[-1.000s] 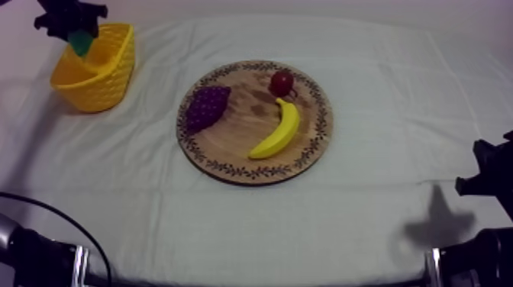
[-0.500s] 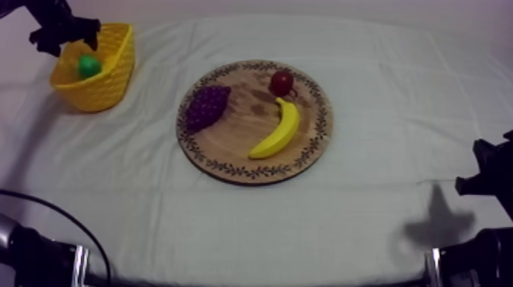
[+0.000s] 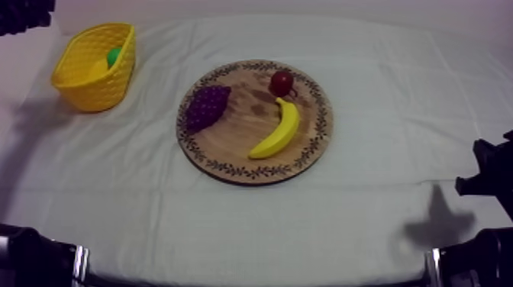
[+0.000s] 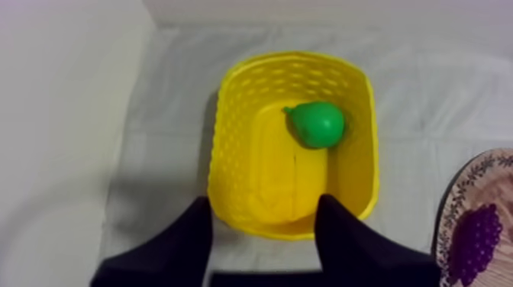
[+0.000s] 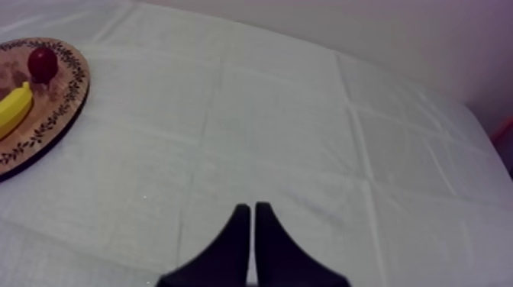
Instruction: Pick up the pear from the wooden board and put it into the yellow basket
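The green pear (image 3: 114, 55) lies loose inside the yellow basket (image 3: 84, 95) at the far left, against its wall on the board's side. My left gripper (image 3: 27, 14) hangs off beyond the basket's far left corner. In the left wrist view its fingers (image 4: 200, 238) stand apart with nothing between them, above the near rim of the basket (image 4: 229, 153), and the pear (image 4: 318, 124) rests on the basket's floor well clear of them. My right gripper (image 3: 488, 172) sits low at the right edge; its fingers (image 5: 250, 225) lie together as a narrow wedge over bare cloth.
The round wooden board (image 3: 244, 130) sits mid-table with a bunch of grapes (image 3: 206, 107), a banana (image 3: 279, 130) and a small red fruit (image 3: 282, 82) on it. Open cloth lies between basket and board and across the right half.
My left gripper held the pear over the basket, let it go, and has pulled back up and to the far left. The pear now rests in the basket. The right arm is still.
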### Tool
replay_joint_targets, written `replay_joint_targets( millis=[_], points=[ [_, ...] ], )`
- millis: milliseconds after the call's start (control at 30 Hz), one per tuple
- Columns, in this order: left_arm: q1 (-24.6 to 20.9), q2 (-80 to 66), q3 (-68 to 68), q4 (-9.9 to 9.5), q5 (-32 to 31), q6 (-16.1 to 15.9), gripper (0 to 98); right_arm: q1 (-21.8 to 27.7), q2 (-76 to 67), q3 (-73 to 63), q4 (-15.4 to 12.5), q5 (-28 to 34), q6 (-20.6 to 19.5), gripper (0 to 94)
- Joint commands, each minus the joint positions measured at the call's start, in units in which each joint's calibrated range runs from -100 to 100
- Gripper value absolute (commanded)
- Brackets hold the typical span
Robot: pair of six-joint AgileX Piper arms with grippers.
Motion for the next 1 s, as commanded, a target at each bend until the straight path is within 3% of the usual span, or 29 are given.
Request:
replay_joint_targets(
  millis=[0, 167, 400, 967],
  points=[
    [0.0, -11.1, 5.6, 0.29, -2.9, -0.6, 30.9, 0.0, 0.0, 0.0, 0.0, 0.0, 0.0, 0.3],
    [0.3, -22.4, 14.4, 0.87, -8.0, -1.7, 16.7, 0.0, 0.0, 0.0, 0.0, 0.0, 0.0, 0.3],
    [0.7, -38.4, 28.0, 0.94, -16.1, -0.8, 3.4, 0.0, 0.0, 0.0, 0.0, 0.0, 0.0, 0.3],
    [1.5, -67.4, 52.1, 0.75, -19.3, 1.9, 0.2, 0.0, 0.0, 0.0, 0.0, 0.0, 0.0, 0.3]
  ],
)
